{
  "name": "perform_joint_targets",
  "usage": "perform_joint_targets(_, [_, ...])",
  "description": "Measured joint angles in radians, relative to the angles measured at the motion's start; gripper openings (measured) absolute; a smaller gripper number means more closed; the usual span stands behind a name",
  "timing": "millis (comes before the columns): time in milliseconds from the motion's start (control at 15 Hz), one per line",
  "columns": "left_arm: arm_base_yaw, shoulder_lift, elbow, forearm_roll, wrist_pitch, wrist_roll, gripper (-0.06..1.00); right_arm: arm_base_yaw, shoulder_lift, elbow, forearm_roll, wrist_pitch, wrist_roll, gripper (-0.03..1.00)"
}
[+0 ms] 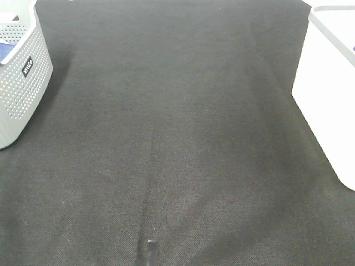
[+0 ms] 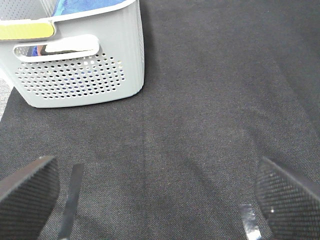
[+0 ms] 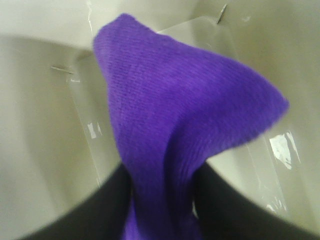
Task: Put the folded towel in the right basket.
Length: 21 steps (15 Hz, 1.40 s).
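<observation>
The folded towel (image 3: 170,115) is purple and shows only in the right wrist view. My right gripper (image 3: 162,202) is shut on it, with its dark fingers (image 3: 107,200) on either side of the cloth. The towel hangs inside the white right basket (image 3: 40,115), close to its pale floor and walls. That basket (image 1: 327,94) stands at the right edge of the exterior view, where the towel and right gripper are out of view. My left gripper (image 2: 160,195) is open and empty above the black cloth, a little away from the grey basket.
A grey perforated basket (image 1: 22,83) stands at the far left on the black cloth (image 1: 177,138). It also shows in the left wrist view (image 2: 80,70), holding a blue cloth (image 2: 85,6). A small dark part (image 1: 150,252) sits at the front edge.
</observation>
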Motion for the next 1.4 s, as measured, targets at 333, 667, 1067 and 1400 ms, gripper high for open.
perform_joint_targets(333, [0.0, 0.0, 0.0, 0.0, 0.0, 0.0, 0.99, 0.0, -0.013, 0.002, 0.049, -0.006, -0.02, 0.96])
perform_joint_targets(667, [0.0, 0.0, 0.0, 0.0, 0.0, 0.0, 0.99, 0.161, -0.131, 0.002, -0.028, -0.002, -0.011, 0.97])
perform_joint_targets(1067, [0.0, 0.0, 0.0, 0.0, 0.0, 0.0, 0.99, 0.256, -0.516, 0.363, -0.065, -0.01, 0.042, 0.97])
perform_joint_targets(1400, [0.0, 0.0, 0.0, 0.0, 0.0, 0.0, 0.99, 0.256, -1.302, 1.078, -0.06, -0.146, 0.02, 0.96])
